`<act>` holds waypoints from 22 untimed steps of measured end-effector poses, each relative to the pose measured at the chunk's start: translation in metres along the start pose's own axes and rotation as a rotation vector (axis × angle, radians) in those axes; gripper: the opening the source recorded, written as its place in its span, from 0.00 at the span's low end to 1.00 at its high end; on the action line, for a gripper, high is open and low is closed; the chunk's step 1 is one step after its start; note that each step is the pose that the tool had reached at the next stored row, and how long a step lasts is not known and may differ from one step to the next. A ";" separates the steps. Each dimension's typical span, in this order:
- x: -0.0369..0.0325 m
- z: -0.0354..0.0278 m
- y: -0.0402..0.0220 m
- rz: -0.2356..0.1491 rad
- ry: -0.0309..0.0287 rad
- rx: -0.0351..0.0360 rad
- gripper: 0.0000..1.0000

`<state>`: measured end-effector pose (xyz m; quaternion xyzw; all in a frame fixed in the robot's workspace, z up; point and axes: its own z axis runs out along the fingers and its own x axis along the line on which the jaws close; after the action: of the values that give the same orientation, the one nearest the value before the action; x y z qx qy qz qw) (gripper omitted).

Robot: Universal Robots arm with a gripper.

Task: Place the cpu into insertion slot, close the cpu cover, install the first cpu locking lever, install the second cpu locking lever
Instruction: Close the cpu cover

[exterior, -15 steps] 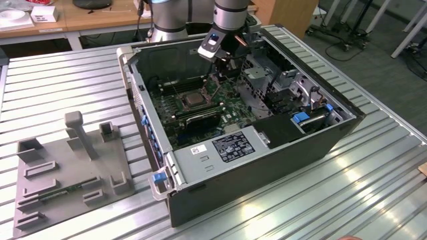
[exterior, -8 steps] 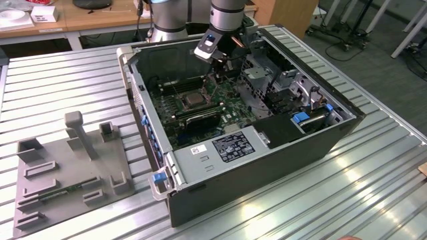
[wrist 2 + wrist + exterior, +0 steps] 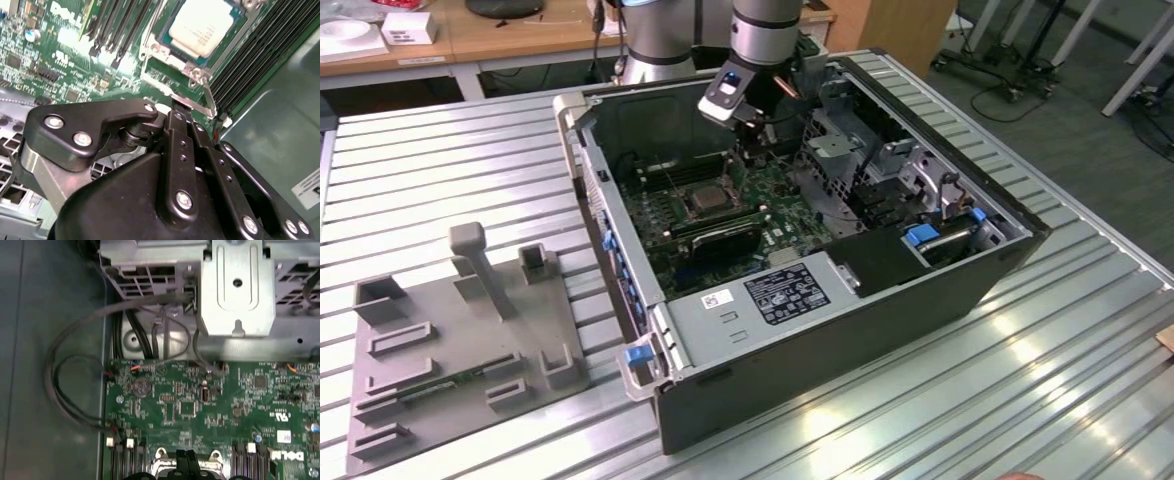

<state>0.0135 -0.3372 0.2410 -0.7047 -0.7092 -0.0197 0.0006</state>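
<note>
cpu point(image 3: 202, 27) partly cut off, just beyond closed gripper point(image 3: 176, 114)

I'm working in what looks like a robotics lab. A ribbed metal table point(image 3: 440, 180) carries an opened computer case point(image 3: 854, 330) and a grey parts fixture point(image 3: 440, 360). Beyond its far edge are wooden desks point(image 3: 520, 40), wheeled stands point(image 3: 1001, 75) and grey carpet point(image 3: 1067, 120).
</note>
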 end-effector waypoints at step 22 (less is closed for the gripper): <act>0.0000 0.0024 -0.0132 0.001 0.0001 0.0265 0.11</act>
<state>0.0004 -0.3372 0.2383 -0.7048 -0.7092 -0.0103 0.0100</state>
